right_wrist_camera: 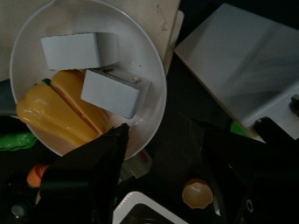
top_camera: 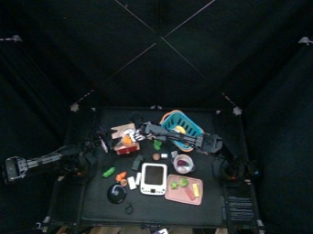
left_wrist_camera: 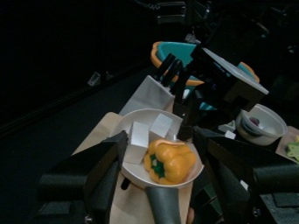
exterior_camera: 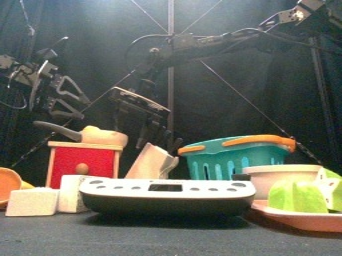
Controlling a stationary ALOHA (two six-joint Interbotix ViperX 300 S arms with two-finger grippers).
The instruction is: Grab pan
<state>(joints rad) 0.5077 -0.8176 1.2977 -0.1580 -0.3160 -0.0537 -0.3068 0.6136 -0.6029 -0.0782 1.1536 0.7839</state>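
Two tools, both mine, and both at the pan.

1. Left tool (left_wrist_camera: 162, 164): jaws spread wide. The pan's grey handle (left_wrist_camera: 163, 206) lies below them, so it has hold of nothing.
2. Pan (right_wrist_camera: 70, 22): pale inside, at the left rear of the desk (exterior_camera: 160, 235). From the front it shows just above a red box (exterior_camera: 80, 160); I cannot tell whether it rests on the box. It holds a yellow pepper (right_wrist_camera: 52, 109) and two white blocks (right_wrist_camera: 79, 50) lying side by side against the pepper.
3. Right tool (right_wrist_camera: 158, 140): reaches across from the right. It is parted and straddles the pan's rim, with one jaw over the inside next to the pepper and the other outside. The gap is wider than the rim, so it grips nothing.
4. Knife block (exterior_camera: 150, 162): white with dark handles, tilted, just right of the red box.
5. Scale (exterior_camera: 167, 195): flat and white-topped, at the desk's front centre.
6. Basket (exterior_camera: 234, 158): teal with an orange rim, behind the scale.
7. Bowl (exterior_camera: 283, 178): white, in front of the basket.
8. Pink plate (exterior_camera: 301, 215): at the front right, carrying green pieces (exterior_camera: 301, 195).
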